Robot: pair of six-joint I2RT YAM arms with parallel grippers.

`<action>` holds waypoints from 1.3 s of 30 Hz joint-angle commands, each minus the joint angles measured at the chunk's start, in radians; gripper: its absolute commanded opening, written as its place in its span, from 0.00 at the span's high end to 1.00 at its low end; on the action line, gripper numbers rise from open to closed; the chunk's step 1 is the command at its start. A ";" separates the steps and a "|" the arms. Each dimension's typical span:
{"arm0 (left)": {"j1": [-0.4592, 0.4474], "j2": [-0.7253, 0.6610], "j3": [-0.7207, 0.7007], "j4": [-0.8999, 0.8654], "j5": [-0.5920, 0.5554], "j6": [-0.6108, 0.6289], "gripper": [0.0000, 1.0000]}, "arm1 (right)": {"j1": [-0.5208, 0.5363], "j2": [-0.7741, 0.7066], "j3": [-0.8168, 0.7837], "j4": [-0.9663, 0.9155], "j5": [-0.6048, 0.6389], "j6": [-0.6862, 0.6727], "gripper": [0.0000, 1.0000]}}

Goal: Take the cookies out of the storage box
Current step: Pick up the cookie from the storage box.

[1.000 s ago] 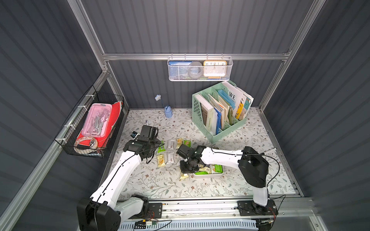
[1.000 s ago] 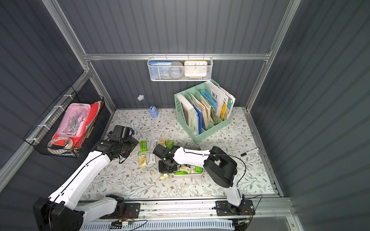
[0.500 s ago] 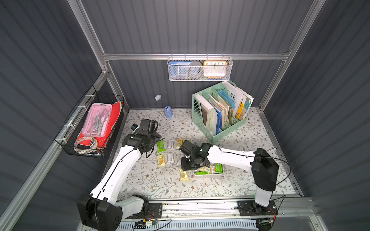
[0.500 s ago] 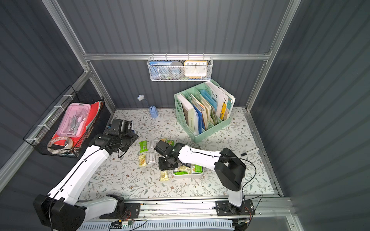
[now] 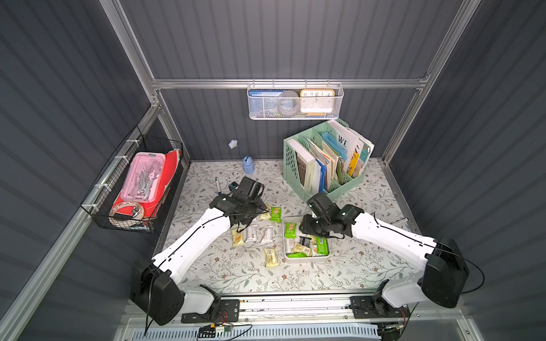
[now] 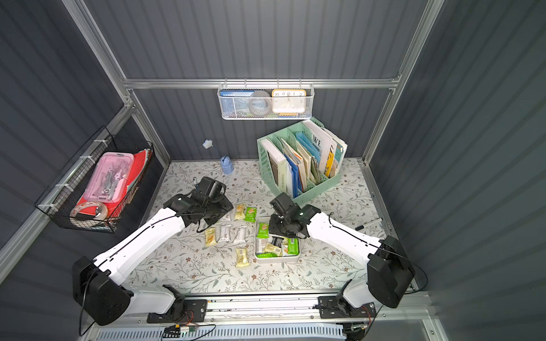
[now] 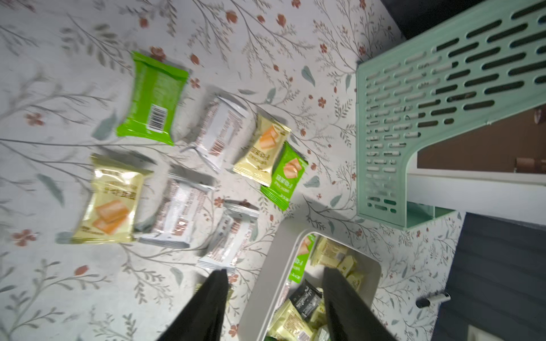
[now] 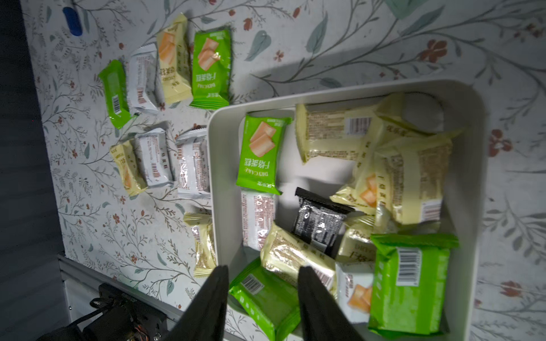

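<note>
Tabletop (image 5: 369, 265): right gripper (image 8: 263, 267) hides storage box (image 5: 307, 260) corner.

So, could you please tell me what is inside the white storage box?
The storage box holds a loose pile of wrapped cookies: green, pale yellow, white, and one black packet. They overlap, so anything beneath them and much of the floor is hidden.

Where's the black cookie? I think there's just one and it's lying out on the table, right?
Not quite. There is just one black cookie, but it is lying inside the box, not out on the table. The right wrist view shows it best, down among the other packets in the box.
</note>
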 commanded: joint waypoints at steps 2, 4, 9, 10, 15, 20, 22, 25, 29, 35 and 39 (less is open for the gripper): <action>-0.009 0.019 -0.080 0.176 0.126 -0.094 0.41 | -0.002 0.106 0.065 -0.009 -0.024 0.006 0.49; -0.009 0.018 -0.106 0.211 0.129 -0.121 0.40 | -0.001 0.176 0.103 -0.032 -0.019 0.015 0.48; -0.008 0.003 -0.123 0.178 0.092 -0.187 0.38 | 0.000 0.285 0.192 -0.063 0.013 0.033 0.42; -0.009 -0.004 -0.127 0.171 0.083 -0.207 0.38 | -0.001 0.304 0.212 -0.077 0.021 0.034 0.40; -0.006 -0.023 -0.153 0.164 0.052 -0.256 0.38 | 0.000 0.383 0.282 -0.107 0.032 0.020 0.36; 0.002 -0.027 -0.154 0.153 0.041 -0.263 0.37 | 0.000 0.443 0.329 -0.141 0.044 0.012 0.35; 0.009 -0.029 -0.156 0.151 0.038 -0.265 0.37 | 0.002 0.460 0.335 -0.136 0.038 0.014 0.35; 0.023 -0.042 -0.157 0.148 0.033 -0.261 0.37 | 0.001 0.481 0.341 -0.121 0.021 0.016 0.35; 0.034 -0.061 -0.170 0.149 0.025 -0.262 0.37 | 0.001 0.512 0.358 -0.108 -0.028 0.006 0.35; 0.037 -0.086 -0.189 0.130 0.012 -0.288 0.38 | 0.002 0.548 0.373 -0.106 -0.063 -0.010 0.35; 0.038 -0.097 -0.194 0.129 0.010 -0.290 0.38 | 0.002 0.560 0.375 -0.122 -0.042 -0.019 0.38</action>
